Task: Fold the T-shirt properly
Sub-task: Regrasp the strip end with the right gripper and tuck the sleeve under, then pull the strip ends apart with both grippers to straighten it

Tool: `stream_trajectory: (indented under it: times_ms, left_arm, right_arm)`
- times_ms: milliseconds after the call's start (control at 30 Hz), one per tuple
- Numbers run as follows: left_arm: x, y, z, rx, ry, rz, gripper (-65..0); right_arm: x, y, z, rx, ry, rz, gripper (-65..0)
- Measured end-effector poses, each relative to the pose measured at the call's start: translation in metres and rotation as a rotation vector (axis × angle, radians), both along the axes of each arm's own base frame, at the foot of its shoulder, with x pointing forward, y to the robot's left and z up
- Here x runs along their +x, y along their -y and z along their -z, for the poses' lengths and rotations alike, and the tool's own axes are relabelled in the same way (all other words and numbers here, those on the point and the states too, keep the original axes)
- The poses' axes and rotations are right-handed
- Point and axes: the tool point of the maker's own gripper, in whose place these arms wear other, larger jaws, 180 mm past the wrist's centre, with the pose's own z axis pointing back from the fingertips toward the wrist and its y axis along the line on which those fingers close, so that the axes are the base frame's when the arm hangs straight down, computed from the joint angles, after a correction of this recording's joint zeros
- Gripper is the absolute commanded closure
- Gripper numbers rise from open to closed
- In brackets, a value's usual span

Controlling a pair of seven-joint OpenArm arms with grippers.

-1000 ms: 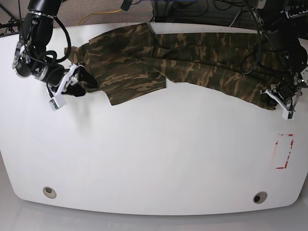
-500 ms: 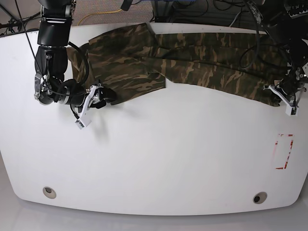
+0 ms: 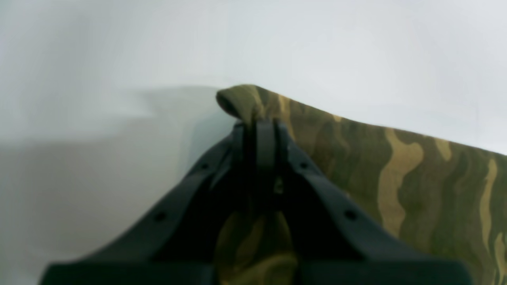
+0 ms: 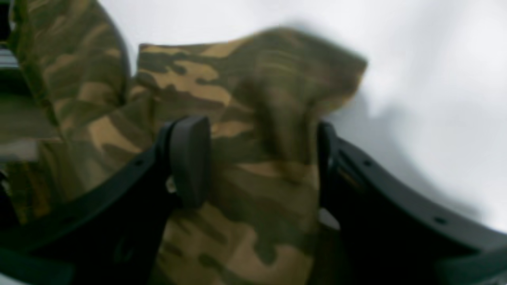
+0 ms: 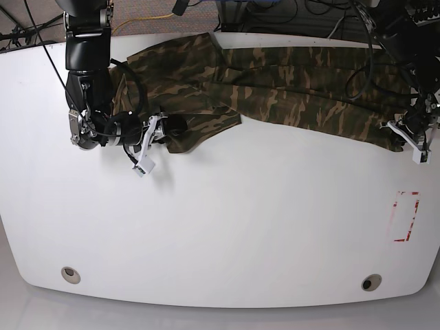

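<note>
The camouflage T-shirt (image 5: pixel 289 96) lies stretched along the far side of the white table (image 5: pixel 227 227), with a sleeve flap folded toward the left. My left gripper (image 5: pixel 407 135), at the base view's right, is shut on the shirt's end corner; in the left wrist view the closed fingertips (image 3: pixel 259 126) pinch a cloth fold of the T-shirt (image 3: pixel 396 178). My right gripper (image 5: pixel 165 132) sits at the sleeve's lower edge. Its jaws stand open, and the T-shirt (image 4: pixel 253 99) is bunched between the right gripper's (image 4: pixel 261 158) two pads.
A red rectangular mark (image 5: pixel 405 216) is on the table near the right edge. Two round holes (image 5: pixel 70 273) (image 5: pixel 371 282) sit near the front edge. Cables (image 5: pixel 144 20) run behind the table's far edge.
My right arm has moved a little rightward and down to the sleeve, and its jaws now straddle the cloth. The left gripper has edged slightly up and right with the corner.
</note>
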Motion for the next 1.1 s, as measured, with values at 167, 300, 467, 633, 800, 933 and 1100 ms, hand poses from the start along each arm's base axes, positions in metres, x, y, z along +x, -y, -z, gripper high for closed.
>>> stream_trajectory:
  times_ms: [167,300,467,633,800,933,1100]
  left_arm:
    - [0.001,0.002,0.000,0.000,-0.001,0.006,0.0]
    - [0.001,0.001,0.000,0.001,-0.001,0.005,0.0]
    - [0.003,0.005,0.001,-0.009,0.006,0.004,0.0]
    - [0.003,0.015,0.006,-0.032,0.006,0.008,0.0]
    - [0.011,0.014,-0.021,0.033,0.057,0.024,0.0]
    - [0.013,0.015,-0.049,0.098,0.073,0.029,0.0]
    - [0.003,0.007,-0.062,0.124,0.064,-0.016,0.0]
  right_arm:
    - [0.009,0.002,-0.001,0.032,-0.026,0.099,-34.1]
    - [0.011,0.003,-0.002,0.025,-0.021,0.100,-24.7]
    - [0.010,0.005,0.000,0.006,-0.025,0.103,0.0]
    - [0.017,0.001,-0.012,0.009,0.017,0.090,0.0]
    - [0.020,0.003,-0.037,0.002,0.111,0.075,0.0]
    - [0.019,0.023,-0.060,0.035,0.185,0.096,0.0]
    - [0.007,0.051,-0.066,0.077,0.182,0.130,0.0]
